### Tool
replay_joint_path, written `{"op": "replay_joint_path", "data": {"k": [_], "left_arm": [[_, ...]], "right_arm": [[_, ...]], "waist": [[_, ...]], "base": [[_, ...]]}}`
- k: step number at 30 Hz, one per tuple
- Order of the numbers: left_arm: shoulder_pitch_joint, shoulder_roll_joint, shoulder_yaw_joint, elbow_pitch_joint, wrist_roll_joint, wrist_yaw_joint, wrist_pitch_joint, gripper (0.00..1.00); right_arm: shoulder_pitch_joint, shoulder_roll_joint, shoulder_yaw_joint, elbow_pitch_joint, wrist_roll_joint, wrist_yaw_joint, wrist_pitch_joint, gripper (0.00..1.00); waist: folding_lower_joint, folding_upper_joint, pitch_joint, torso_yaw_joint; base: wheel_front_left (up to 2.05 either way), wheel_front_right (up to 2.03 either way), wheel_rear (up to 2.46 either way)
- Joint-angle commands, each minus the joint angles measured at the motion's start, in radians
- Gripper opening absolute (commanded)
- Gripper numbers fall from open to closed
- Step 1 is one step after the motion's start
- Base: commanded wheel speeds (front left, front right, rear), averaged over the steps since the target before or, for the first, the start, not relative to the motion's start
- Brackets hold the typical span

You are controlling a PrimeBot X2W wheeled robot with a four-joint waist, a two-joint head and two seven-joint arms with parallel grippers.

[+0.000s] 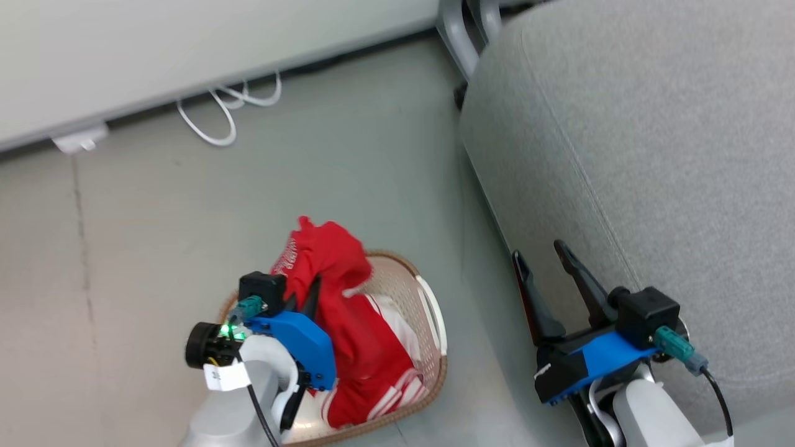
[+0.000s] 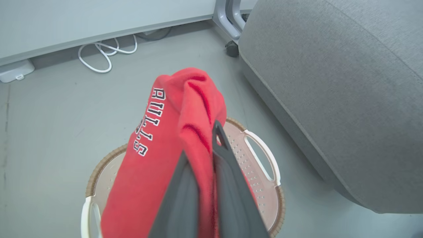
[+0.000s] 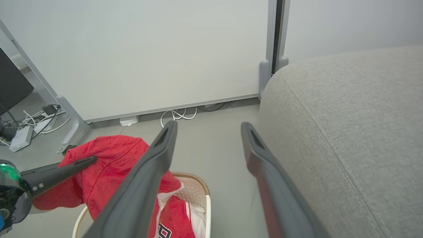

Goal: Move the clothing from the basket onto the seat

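- Grey-green floor (image 1: 155, 217) fills the left half of the head view. A pale wall panel (image 1: 186, 49) runs along the top edge, with a white cable (image 1: 223, 115) looped at its foot.
- We find the seat (image 1: 652, 155) across the right side of that view. The grey upholstery we can see is bare (no red fabric anywhere on it).
- We note the basket (image 1: 440, 323) on the floor at lower centre, near the seat's front edge but apart from it.
- Left gripper (image 2: 201, 142): fingers pressed together, pinching a fold of the clothing (image 2: 185, 99). "BULLS" reads down the fabric in the left wrist view. The pinched bunch hangs above the basket rim, and its lower part trails down inside.
- Striped cloth (image 1: 397, 385), red with white bands, lies in the basket at bottom centre (we cannot tell where one garment ends and the next begins).
- Right gripper (image 1: 537, 249): fingers spread wide and holding nothing, at lower right of the head view, just beside the seat's edge.
- Our judgement is that the task is at an early stage: the grasp is made but nothing is delivered.
- Left to do: carry the pinched garment toward the right of the frame, over the seat, and release it. Then go for what lies in the basket.
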Motion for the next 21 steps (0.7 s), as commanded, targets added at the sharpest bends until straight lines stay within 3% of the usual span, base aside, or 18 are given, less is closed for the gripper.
{"op": "replay_joint_path", "data": {"k": [1,10,21], "left_arm": [[0.018,-0.002,-0.022,-0.017,-0.019,-0.003,-0.003,0.0],[0.007,-0.002,-0.218,-0.166,-0.159,0.034,-0.015,0.0],[-0.138,-0.001,-0.387,-0.303,-0.285,0.073,-0.005,0.0]], "right_arm": [[0.021,-0.004,-0.002,0.005,-0.005,0.0,-0.001,1.0],[0.118,-0.003,-0.013,0.008,-0.01,0.0,0.036,1.0],[0.174,-0.003,-0.023,-0.042,-0.013,0.0,0.071,1.0]], "waist": [[0.0002,-0.0001,-0.121,0.058],[0.0002,-0.0001,-0.278,0.106],[0.0002,-0.0001,-0.328,0.166]], "base": [[0.0,0.0,0.0],[0.0,0.0,0.0],[0.0,0.0,0.0]]}}
